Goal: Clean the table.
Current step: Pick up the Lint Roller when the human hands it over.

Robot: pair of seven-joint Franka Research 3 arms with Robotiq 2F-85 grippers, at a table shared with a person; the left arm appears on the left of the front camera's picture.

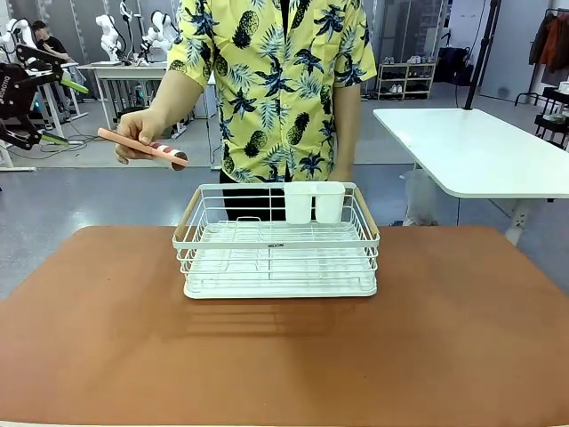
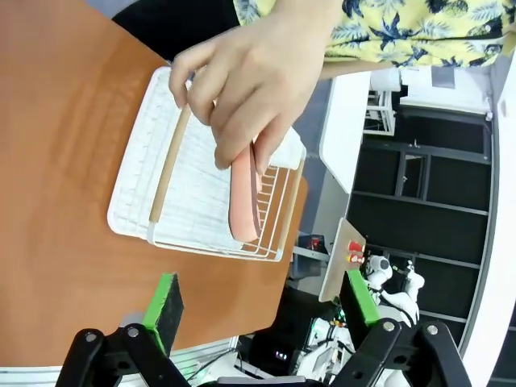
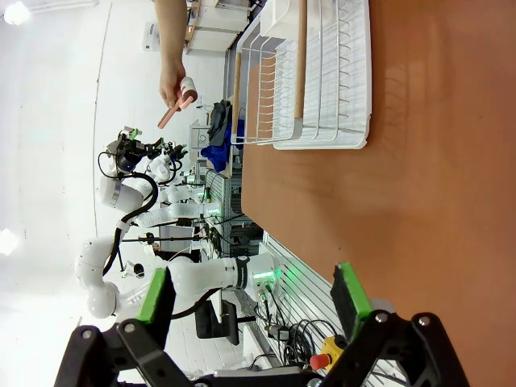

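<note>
The large matte terracotta table (image 1: 284, 365) with rounded corners has open top on all near sides of the white wire dish rack (image 1: 277, 245), which sits near its far edge. The left end effector (image 2: 260, 294) and the right end effector (image 3: 251, 294) both gape wide with nothing in them. A person's hand (image 1: 135, 132) holds a pink stick-shaped tool (image 1: 158, 149) beyond the table's far-left edge.

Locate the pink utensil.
Front view, left side: the pink utensil is in the person's hand, held in the air, up-left of the white dish rack.

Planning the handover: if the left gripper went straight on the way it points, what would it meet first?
The open left gripper would likely first meet the pink handle held in the person's hand; the dish rack and table lie behind. Depth is unclear.
</note>
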